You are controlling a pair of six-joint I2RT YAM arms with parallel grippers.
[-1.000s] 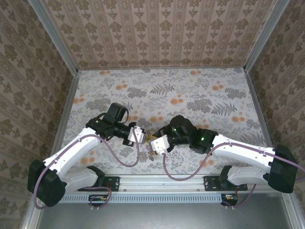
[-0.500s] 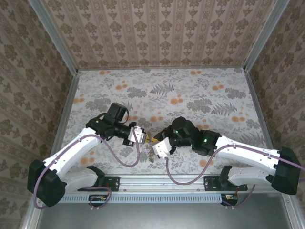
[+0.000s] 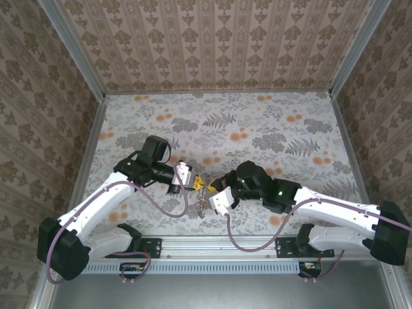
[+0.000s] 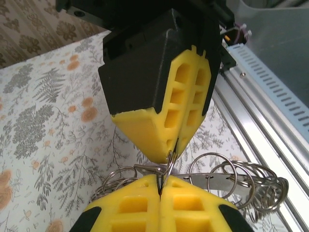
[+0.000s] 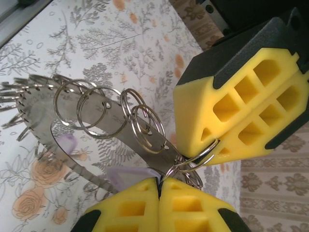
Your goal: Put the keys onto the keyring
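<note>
Lower centre, my right gripper, yellow honeycombed foam, pinches a steel wire loop of the keyring, a flat strip strung with coils. Pale purple keys sit alongside. Upper right, my left gripper clamps another loop.

Keyring: thin polished metal loops, glossy; flat strip thru them is brushed metal, duller. Left tool & right tool: yellow matt plastic tips, black matt bodies. Counter: smooth matt floral print. Rail: satin metal.
</note>
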